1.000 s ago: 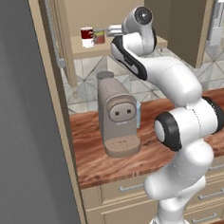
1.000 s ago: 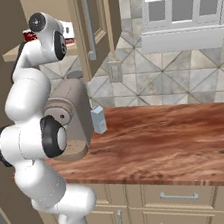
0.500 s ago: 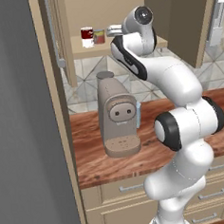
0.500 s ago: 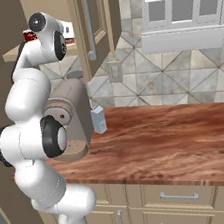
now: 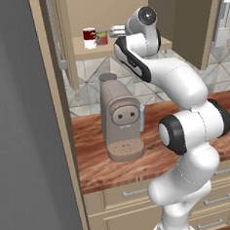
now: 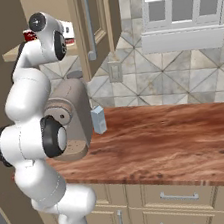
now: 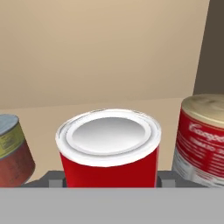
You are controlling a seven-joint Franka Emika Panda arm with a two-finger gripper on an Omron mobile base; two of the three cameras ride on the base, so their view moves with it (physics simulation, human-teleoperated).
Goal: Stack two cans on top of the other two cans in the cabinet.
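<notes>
though its fingertips [image 7: 164, 178] barely showed at the bottom of the hand view, the gripper [image 7: 109, 180] had them set on either side of the bright red can [image 7: 109, 151], close against its wall; they looked to be pinching it, but whether the hold was firm i couldn't tell. the can stood upright on the shelf [image 7: 48, 114] of the cabinet [image 5: 109, 10], not lifted as far as could be seen.

just beside it, on one side, stood a greyish can with a red upper band [image 7: 202, 139], and on the other side, a little apart, a grey can with a yellow-and-red label [image 7: 12, 148]. both had bare tops, with nothing stacked on them.

from the left base view the hand reached into the open cabinet at shelf height, with a dark red can with a white band [image 5: 89, 38] further along the shelf. below, a coffee machine [image 5: 120, 117] sat on the wooden counter [image 6: 188, 136].

by my reading, the job was only beginning: no can sat on another yet. the bright red one needed lifting onto a grey can, and the dark red one after it.
</notes>
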